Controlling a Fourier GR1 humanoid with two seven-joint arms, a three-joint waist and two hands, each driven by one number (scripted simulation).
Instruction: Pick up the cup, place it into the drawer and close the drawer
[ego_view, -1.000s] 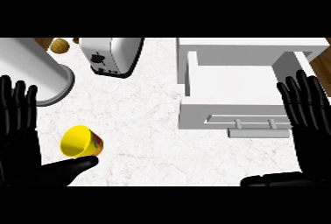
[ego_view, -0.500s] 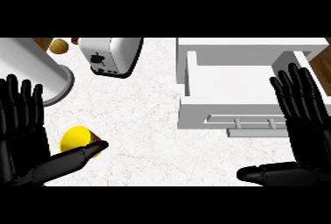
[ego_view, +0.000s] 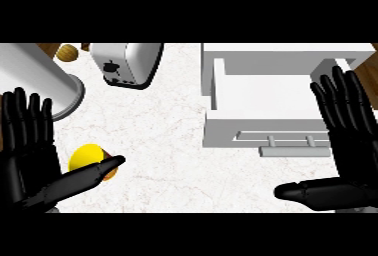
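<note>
Cup (ego_view: 88, 156) beside left hand (ego_view: 33, 165)

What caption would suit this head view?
Left hand open beside the yellow cup; right hand open by the open drawer.

Cup (ego_view: 88, 156): 1, yellow, lower left of the frame, partly covered by a thumb.
Drawer (ego_view: 260, 95): 1, white, open, upper right of the frame; bar handle (ego_view: 284, 135): 1, on its front.
Toaster (ego_view: 128, 63): 1, silver, top centre-left.
Grey cylinder (ego_view: 35, 77): 1, upper left.
Brown round item (ego_view: 67, 52): 1, top left edge, kind unclear.
Hands: 2, black; left hand (ego_view: 33, 170) at lower left, right hand (ego_view: 347, 150) at right.
Worktop (ego_view: 170, 150): 1, white marbled.
</note>
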